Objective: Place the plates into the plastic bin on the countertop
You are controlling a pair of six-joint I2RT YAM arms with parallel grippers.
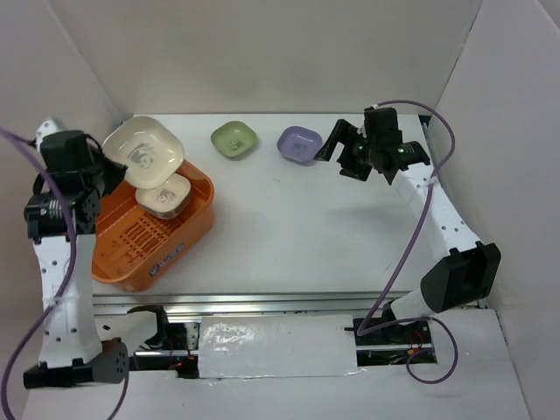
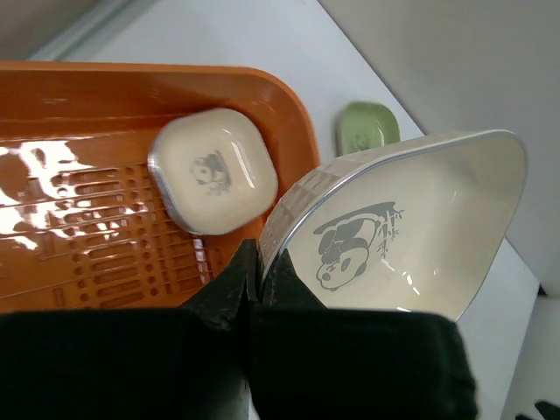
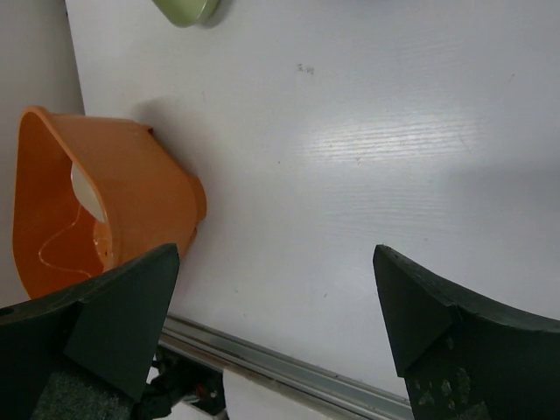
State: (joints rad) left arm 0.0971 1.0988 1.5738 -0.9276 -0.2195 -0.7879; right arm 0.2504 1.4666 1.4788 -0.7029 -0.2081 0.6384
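Observation:
My left gripper (image 1: 112, 166) is shut on the rim of a cream plate (image 1: 144, 151) with a panda print, held tilted above the far end of the orange plastic bin (image 1: 131, 262). In the left wrist view the held cream plate (image 2: 411, 227) is pinched at my left gripper (image 2: 256, 273). A stack of plates (image 1: 164, 196) sits in the bin's far corner, a cream one (image 2: 213, 171) on top. A green plate (image 1: 234, 139) and a lilac plate (image 1: 299, 143) lie on the countertop (image 1: 332, 227) at the back. My right gripper (image 1: 337, 149) is open and empty beside the lilac plate.
The bin (image 3: 96, 210) and the green plate (image 3: 185, 10) show in the right wrist view, with the metal rail (image 3: 289, 372) along the counter's front edge. White walls enclose the left, back and right sides.

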